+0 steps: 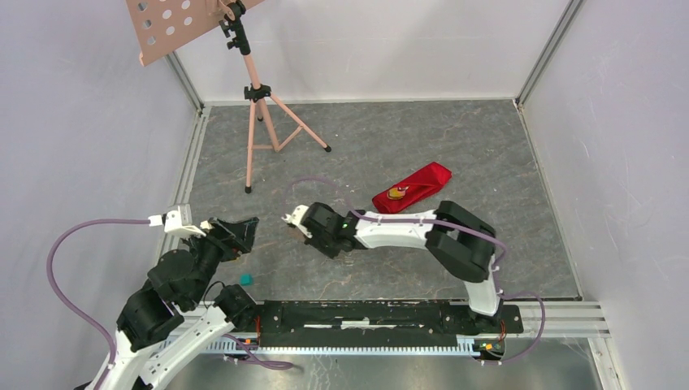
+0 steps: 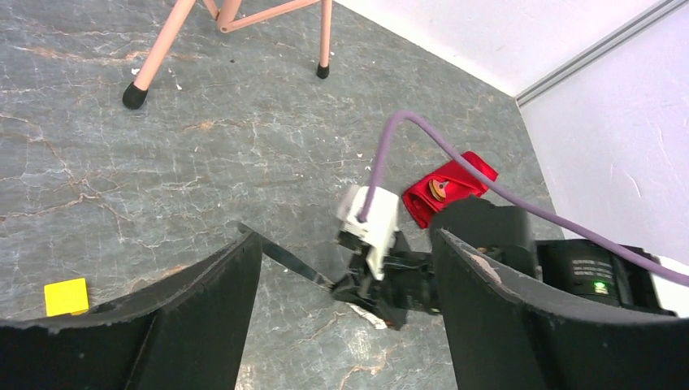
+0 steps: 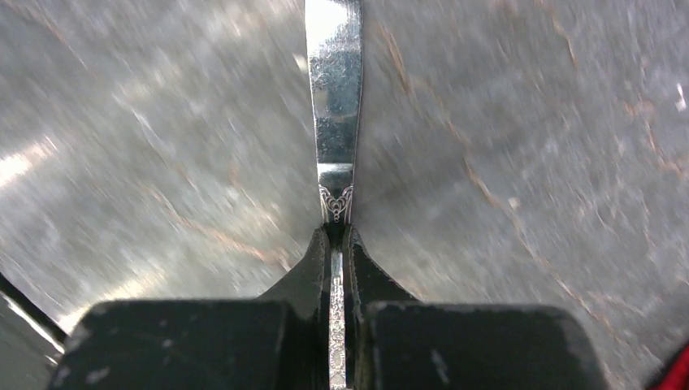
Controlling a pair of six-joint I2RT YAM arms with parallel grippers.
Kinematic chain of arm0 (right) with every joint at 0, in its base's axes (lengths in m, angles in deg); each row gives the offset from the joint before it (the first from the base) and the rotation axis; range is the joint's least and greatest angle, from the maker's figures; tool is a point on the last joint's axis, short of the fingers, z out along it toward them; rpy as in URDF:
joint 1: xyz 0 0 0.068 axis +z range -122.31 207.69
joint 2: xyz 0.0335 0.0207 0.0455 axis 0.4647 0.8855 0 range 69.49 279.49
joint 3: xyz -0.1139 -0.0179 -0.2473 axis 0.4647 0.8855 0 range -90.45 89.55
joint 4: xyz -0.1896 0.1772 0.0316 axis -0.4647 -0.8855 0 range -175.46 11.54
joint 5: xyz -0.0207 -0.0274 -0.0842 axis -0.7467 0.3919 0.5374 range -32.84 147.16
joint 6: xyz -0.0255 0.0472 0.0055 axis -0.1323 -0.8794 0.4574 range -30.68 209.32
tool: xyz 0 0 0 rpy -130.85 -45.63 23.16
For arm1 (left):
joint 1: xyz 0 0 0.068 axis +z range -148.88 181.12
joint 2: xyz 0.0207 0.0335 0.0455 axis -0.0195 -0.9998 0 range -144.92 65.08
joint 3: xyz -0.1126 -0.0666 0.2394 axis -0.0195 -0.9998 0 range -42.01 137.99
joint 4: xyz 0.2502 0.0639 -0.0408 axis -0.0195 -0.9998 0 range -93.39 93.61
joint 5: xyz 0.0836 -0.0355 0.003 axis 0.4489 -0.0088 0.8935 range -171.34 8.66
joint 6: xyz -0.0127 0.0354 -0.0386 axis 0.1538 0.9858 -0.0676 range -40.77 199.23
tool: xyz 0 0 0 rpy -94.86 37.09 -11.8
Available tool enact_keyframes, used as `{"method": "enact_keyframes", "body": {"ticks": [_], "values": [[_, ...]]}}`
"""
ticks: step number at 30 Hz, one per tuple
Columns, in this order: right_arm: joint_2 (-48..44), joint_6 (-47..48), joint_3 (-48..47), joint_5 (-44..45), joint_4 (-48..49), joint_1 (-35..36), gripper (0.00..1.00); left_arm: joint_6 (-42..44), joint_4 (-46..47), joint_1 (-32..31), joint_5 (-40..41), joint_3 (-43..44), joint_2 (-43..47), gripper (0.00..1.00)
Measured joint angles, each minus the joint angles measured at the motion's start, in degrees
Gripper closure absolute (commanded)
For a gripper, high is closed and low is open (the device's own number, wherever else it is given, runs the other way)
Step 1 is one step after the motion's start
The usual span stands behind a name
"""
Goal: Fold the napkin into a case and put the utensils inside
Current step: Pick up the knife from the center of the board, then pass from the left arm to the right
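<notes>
The red napkin [image 1: 412, 188], folded into a narrow case, lies at the back right of the table, with a gold spoon bowl [image 1: 396, 193] showing at its near end. It also shows in the left wrist view as the red napkin [image 2: 455, 183]. My right gripper [image 3: 336, 236] is shut on the ornate handle of a silver knife [image 3: 334, 89], whose blade sticks out ahead over the table. In the top view the right gripper [image 1: 309, 230] is mid-table, left of the case. My left gripper [image 1: 246, 230] is open and faces it, with the knife blade [image 2: 280, 258] reaching toward its left finger [image 2: 219, 284].
A pink tripod stand [image 1: 258, 122] rises at the back left. A small teal block [image 1: 245, 279] lies near the left arm, and a yellow block [image 2: 66, 296] lies on the marbled table. The arms' mounting rail [image 1: 382, 313] runs along the near edge. White walls enclose the table.
</notes>
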State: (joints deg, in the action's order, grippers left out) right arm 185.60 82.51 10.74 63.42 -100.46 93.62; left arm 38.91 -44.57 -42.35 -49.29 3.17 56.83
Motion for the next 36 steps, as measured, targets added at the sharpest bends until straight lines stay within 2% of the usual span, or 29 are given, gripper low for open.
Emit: {"method": "enact_keyframes", "body": {"ticks": [4, 8, 13, 18, 20, 22, 24, 26, 30, 33, 36], "values": [[-6.99, 5.95, 10.47, -2.27, 4.39, -2.80, 1.00, -0.79, 0.00, 0.00, -0.07, -0.15, -1.20, 0.14], [-10.47, 10.93, 15.28, -5.68, 6.75, -7.61, 0.99, -2.78, 0.87, 0.00, -1.03, -1.49, -5.22, 0.03], [-16.31, 16.48, 22.86, -9.94, 9.51, -12.11, 1.00, -8.20, 4.72, 0.00, -3.28, -7.72, -10.91, 0.00], [-24.57, 22.36, 32.20, -12.28, 10.71, -14.64, 1.00, -11.87, 8.76, 1.25, -9.27, -12.33, -17.59, 0.00], [-26.08, 24.13, 33.75, -12.92, 10.78, -15.06, 1.00, -11.91, 12.11, 5.14, -15.17, -12.28, -22.60, 0.02], [-27.06, 25.75, 34.69, -13.53, 10.78, -15.23, 0.99, -11.85, 15.61, 12.09, -23.63, -12.22, -28.24, 0.05], [-27.85, 27.15, 35.52, -13.92, 11.17, -15.37, 1.00, -11.54, 21.24, 21.86, -37.40, -12.24, -36.74, 0.09], [-28.98, 28.52, 36.70, -14.23, 11.63, -15.37, 0.99, -10.23, 25.88, 27.08, -47.56, -12.04, -45.00, 0.10], [-33.55, 31.41, 40.09, -15.34, 12.28, -15.37, 1.00, -3.96, 27.71, 28.46, -64.59, -9.94, -59.41, 0.10], [-36.72, 33.18, 41.40, -16.15, 12.92, -15.37, 0.99, 0.22, 27.04, 28.20, -70.69, -8.13, -62.75, 0.11], [-38.64, 34.58, 41.94, -17.09, 13.92, -15.37, 0.99, 3.26, 27.02, 27.82, -73.24, -5.81, -64.57, 0.11]]}}
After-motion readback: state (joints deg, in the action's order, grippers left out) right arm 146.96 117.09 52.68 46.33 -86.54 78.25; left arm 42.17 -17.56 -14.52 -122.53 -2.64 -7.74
